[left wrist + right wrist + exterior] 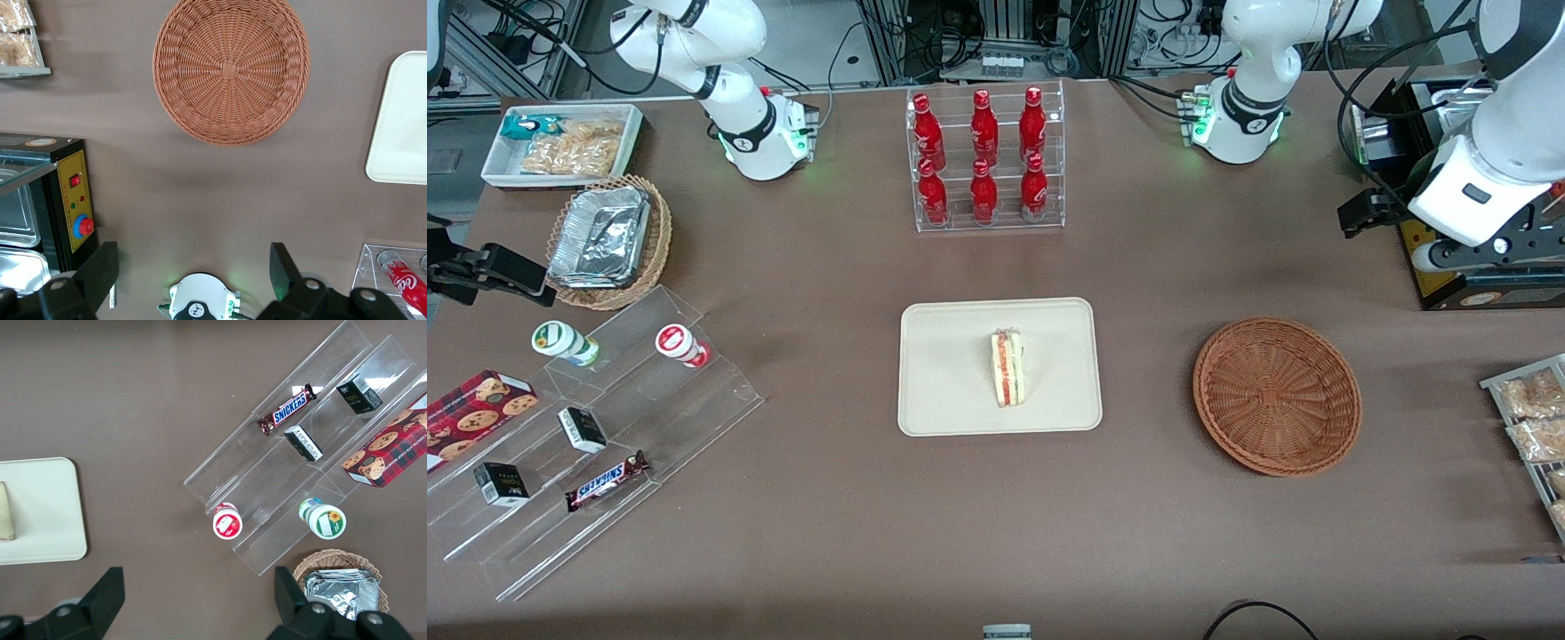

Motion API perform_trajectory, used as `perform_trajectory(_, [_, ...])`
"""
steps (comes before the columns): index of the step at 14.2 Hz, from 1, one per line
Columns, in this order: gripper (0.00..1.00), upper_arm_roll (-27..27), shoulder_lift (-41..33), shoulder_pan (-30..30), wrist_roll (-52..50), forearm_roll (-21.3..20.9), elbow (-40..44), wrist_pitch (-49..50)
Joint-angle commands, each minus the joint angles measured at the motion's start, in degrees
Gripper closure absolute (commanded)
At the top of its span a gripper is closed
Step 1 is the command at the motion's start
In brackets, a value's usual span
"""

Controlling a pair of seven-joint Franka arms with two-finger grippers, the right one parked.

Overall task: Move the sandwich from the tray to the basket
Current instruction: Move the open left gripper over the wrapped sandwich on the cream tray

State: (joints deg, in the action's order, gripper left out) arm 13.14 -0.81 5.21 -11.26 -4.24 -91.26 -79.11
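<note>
My gripper (1366, 213) is over the toaster oven, at the working arm's end of the table, farther from the front camera than the round brown wicker basket (1277, 396). In the left wrist view the gripper (194, 263) is open, its fingers wide apart with nothing between them. That view also shows the basket (231, 72) and part of the white tray (403, 123). A sandwich (1008, 368) with pale bread and a red and green filling lies on the tray (947, 369). The basket holds nothing and stands beside the tray.
A clear rack of red bottles (987, 169) is farther from the front camera than the tray. Toward the working arm's end are the black and yellow oven (1489, 292) and a shelf of bagged bread (1538, 439). A clear stepped stand (627, 418) is toward the parked arm's end.
</note>
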Motion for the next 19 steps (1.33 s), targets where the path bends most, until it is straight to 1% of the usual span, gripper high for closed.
perform_trajectory(1, [0.0,0.7,0.6,0.8,0.2,0.3,1.3,0.5])
perform_trajectory(4, [0.0,0.7,1.6,0.7,-0.3,1.0,1.3,-0.1])
perform_trajectory(5, [0.0,0.9,3.2,0.7,-0.3,1.6,1.4,-0.1])
perform_trajectory(8, [0.0,4.9,7.6,-0.3,-0.6,3.3,1.4,-0.6])
perform_trajectory(10, [0.0,9.2,11.1,-0.7,-2.0,5.4,1.3,-6.0])
perform_trajectory(11, [0.0,11.0,13.1,-1.9,-3.9,5.4,1.3,-8.1])
perform_trajectory(12, [0.0,12.0,14.9,-3.8,-6.4,5.2,1.4,-10.5])
perform_trajectory(14, [0.0,12.0,18.5,-9.8,-11.3,4.8,1.3,-15.8])
perform_trajectory(19, [0.0,11.8,27.3,-20.6,-19.9,4.3,1.5,-28.2])
